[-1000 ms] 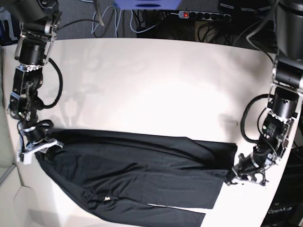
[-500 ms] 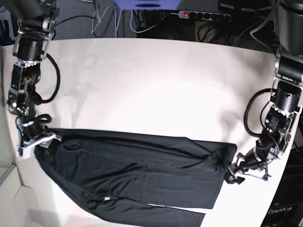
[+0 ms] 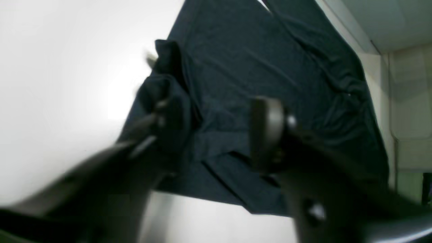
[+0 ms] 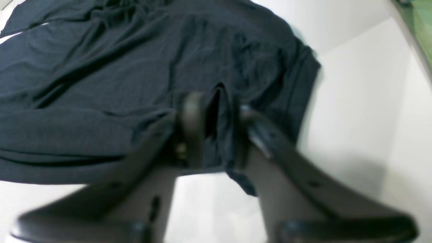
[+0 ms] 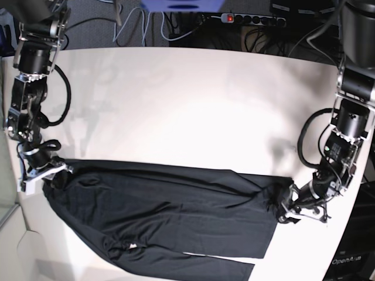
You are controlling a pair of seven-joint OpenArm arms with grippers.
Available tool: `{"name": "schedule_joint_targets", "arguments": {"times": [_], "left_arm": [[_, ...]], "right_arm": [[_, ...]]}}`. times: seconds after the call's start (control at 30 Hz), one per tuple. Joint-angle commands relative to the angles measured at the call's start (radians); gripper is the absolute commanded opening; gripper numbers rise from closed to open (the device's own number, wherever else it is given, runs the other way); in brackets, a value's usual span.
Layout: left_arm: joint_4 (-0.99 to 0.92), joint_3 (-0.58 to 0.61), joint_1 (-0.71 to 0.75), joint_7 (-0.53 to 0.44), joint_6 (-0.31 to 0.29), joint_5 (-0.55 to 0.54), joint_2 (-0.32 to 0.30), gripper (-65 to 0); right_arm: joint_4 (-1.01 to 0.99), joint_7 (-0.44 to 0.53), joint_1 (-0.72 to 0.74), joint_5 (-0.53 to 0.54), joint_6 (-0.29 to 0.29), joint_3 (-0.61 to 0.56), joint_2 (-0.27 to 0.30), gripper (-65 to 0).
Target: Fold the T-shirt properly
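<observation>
The black T-shirt (image 5: 164, 211) lies spread across the near part of the white table (image 5: 187, 105), with a small white tag (image 5: 132, 246) near the front. At its right corner my left gripper (image 5: 288, 209) stands open over the hem. In the left wrist view the T-shirt (image 3: 253, 67) runs between the parted jaws of the left gripper (image 3: 209, 114), bunched against one finger (image 3: 158, 111). At the shirt's left end my right gripper (image 5: 50, 174) is closing on a fold. The right wrist view shows a raised ridge of T-shirt (image 4: 101, 84) between the right gripper's parted fingers.
A power strip (image 5: 252, 19) and cables (image 5: 135, 26) lie beyond the table's far edge. The table's right edge runs just past the left arm (image 5: 345, 134). A pale panel (image 5: 29, 254) sits at the near left corner.
Both grippers opened and came back in on the shirt's ends. The left gripper shifted in over the right corner, which bunched up. The right gripper edged slightly toward the table's far side.
</observation>
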Motion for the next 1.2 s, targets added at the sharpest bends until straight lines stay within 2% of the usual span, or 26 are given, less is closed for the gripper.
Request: {"name": "schedule_joint_targets", "arguments": {"times": [0.0,0.1,0.17,0.37,0.67,0.83,0.93,1.03,1.17], "left_arm": [[0.012,-0.007,-0.04,-0.019,-0.011,0.009,-0.012,-47.3],[0.012,-0.01,-0.04,-0.01,-0.008,0.043,-0.012,-60.8],[0.012,-0.004,-0.037,-0.008,-0.005,0.049,-0.012,-65.0],[0.012,-0.007,0.02,0.033,-0.002,0.049,-0.014,-65.0],[-0.036,-0.004,0.062,0.027,0.001,0.05,-0.01,-65.0],[-0.06,-0.004,0.057,0.025,0.001,0.052,0.013,-65.0],[-0.059,-0.007,0.043,0.025,0.001,0.101,0.022,-65.0],[-0.06,-0.01,0.028,0.025,0.001,0.17,0.06,-65.0],[-0.062,-0.01,0.008,0.022,0.001,0.185,0.082,-65.0]], "right_arm": [[0.017,0.023,0.028,0.01,0.007,0.004,0.017,-59.9],[0.017,0.021,0.022,0.01,0.007,0.004,0.017,-62.0],[0.017,0.021,0.005,0.01,0.007,-0.002,0.017,-62.0],[0.017,0.023,-0.007,0.01,0.007,-0.004,0.015,-62.0],[0.017,0.023,-0.007,0.01,0.007,-0.004,0.013,-62.0],[0.023,0.023,-0.025,0.01,0.007,-0.01,0.013,-62.0],[0.023,0.023,-0.025,0.01,0.007,-0.01,0.013,-62.0],[0.023,0.023,-0.027,0.01,0.007,-0.01,0.013,-62.0],[0.023,0.023,-0.044,0.01,0.007,-0.01,0.017,-62.0]]}}
